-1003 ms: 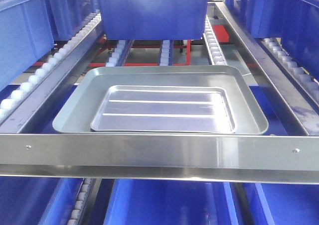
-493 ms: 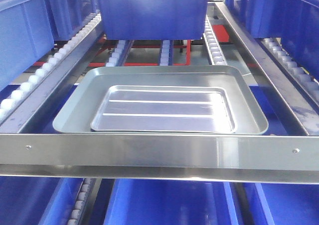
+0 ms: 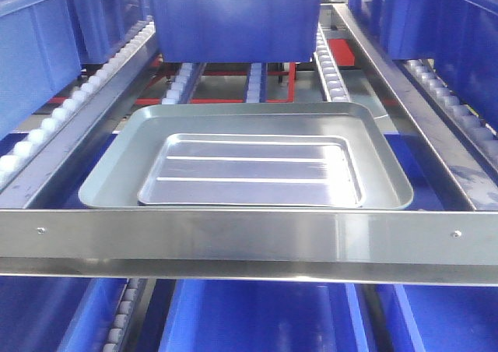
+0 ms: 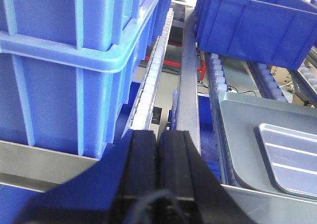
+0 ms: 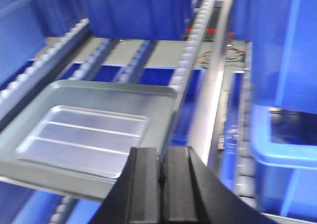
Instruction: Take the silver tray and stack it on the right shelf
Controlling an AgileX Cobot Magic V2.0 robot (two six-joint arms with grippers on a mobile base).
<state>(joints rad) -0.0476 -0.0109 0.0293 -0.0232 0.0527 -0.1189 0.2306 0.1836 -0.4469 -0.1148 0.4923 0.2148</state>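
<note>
While both your end effectors, left [image 4: 157, 149] and right [image 5: 161, 167], were closed on nothing, the silver tray [image 3: 253, 170] lay inside a larger grey tray [image 3: 117, 165] on the roller rack; stacking remained.

A shiny silver rectangular metal tray [image 3: 253, 170] (three pale raised lines) lies in a matte grey-green larger tray [image 3: 124, 161]; deep blue plastic bins [image 3: 233, 17] surround.

Silver tray on the roller shelf

The silver tray [image 3: 249, 169], shallow and rectangular with a ribbed raised centre panel, lies flat just behind the shelf's front steel rail [image 3: 249, 243], below a blue bin [image 3: 233, 17].
</note>
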